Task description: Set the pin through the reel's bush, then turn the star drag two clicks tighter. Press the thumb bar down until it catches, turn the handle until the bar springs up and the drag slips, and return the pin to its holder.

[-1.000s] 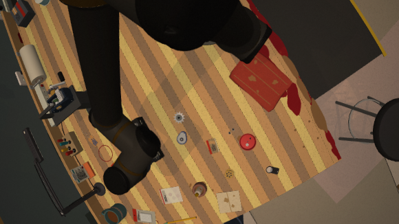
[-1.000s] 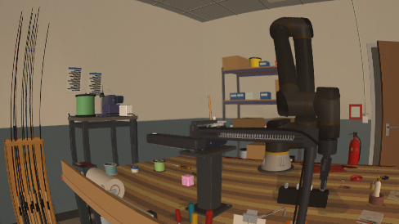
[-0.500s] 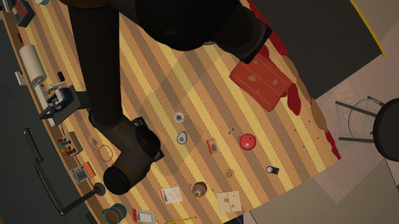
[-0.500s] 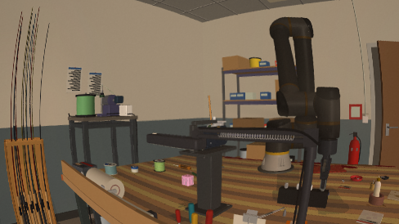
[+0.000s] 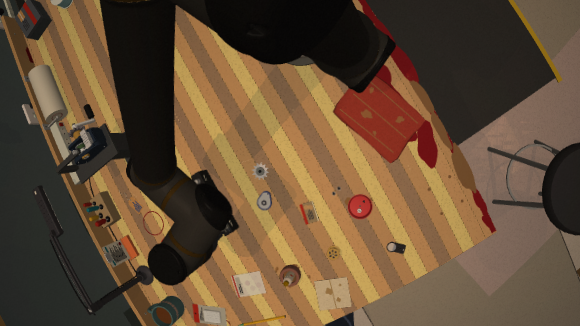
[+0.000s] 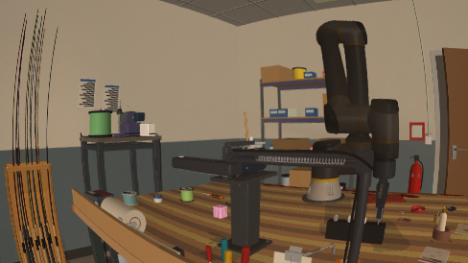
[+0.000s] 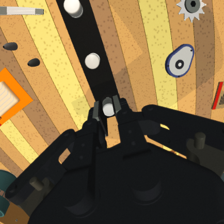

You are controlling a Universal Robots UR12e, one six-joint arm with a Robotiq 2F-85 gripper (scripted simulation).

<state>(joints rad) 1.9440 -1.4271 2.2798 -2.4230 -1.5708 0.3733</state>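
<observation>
A white pin (image 7: 108, 108) stands upright in the near end of a black pin holder (image 7: 89, 58), a long strip on the striped bench with two more white pins (image 7: 92, 61) in it. In the second side camera the holder (image 6: 355, 231) is a low black block near the arm's base. The reel (image 5: 86, 145) sits on its dark stand at the bench's far left edge, well apart from the holder. My gripper (image 7: 108, 111) points straight down over the holder's end, closed around the white pin.
A red cushion (image 5: 378, 118) lies near the bench's right edge. A toothed gear (image 7: 191, 7) and a blue-rimmed cam plate (image 7: 180, 63) lie right of the holder, an orange card (image 7: 9, 96) to its left. A black stand with a spring bar (image 6: 245, 206) rises mid-bench.
</observation>
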